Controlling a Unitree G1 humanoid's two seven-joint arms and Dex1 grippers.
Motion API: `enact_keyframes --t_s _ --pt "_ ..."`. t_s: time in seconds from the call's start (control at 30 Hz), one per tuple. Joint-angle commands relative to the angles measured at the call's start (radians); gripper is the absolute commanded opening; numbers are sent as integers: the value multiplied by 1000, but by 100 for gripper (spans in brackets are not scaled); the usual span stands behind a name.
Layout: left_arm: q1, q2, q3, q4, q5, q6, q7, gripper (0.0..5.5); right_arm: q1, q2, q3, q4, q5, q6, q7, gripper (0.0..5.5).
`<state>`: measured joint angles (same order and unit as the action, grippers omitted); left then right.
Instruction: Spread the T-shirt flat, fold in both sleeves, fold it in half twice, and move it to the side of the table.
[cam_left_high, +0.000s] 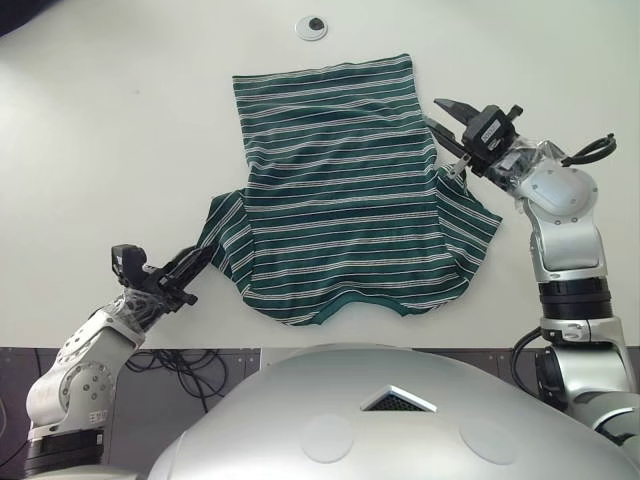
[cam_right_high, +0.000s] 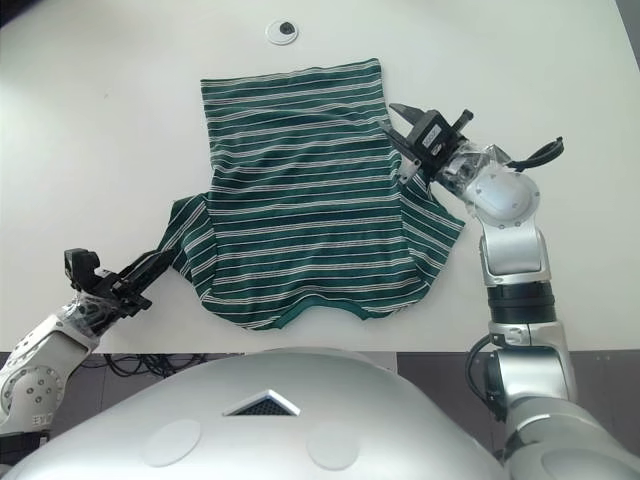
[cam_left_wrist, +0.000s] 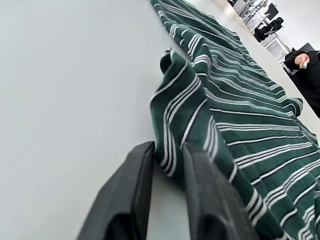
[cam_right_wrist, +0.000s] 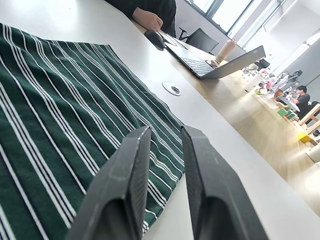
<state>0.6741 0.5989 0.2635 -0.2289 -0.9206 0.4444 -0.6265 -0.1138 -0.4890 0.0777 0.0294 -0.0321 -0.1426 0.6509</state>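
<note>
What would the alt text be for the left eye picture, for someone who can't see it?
A green T-shirt with white stripes lies spread on a white table, both sleeves out sideways. The left gripper is at the tip of the left sleeve. The right gripper is at the shirt's right edge, just beyond the right sleeve.

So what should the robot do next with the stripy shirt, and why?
Probably shut the left jaws on the left sleeve and fold it in over the shirt. The shirt already lies fairly flat with no sleeve folded yet, and this sleeve's edge sits right at the open jaws' tips.
</note>
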Motion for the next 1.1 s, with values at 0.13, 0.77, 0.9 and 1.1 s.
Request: enact_keyframes --t_s 0.13,0.77,0.9,1.1 --pt "20 60 49 100 84 14 -162 3 -3 -18 -11 -3 6 6 -2 107" --pt "-131 21 46 -194 42 140 -211 3 72 -66 -86 -50 100 64 52 107" --pt "-188 -28 -70 -200 94 157 -160 3 172 -112 -177 -124 289 262 152 107" --pt "-227 -77 -149 -124 186 144 -103 40 344 -241 -287 -161 481 631 260 107"
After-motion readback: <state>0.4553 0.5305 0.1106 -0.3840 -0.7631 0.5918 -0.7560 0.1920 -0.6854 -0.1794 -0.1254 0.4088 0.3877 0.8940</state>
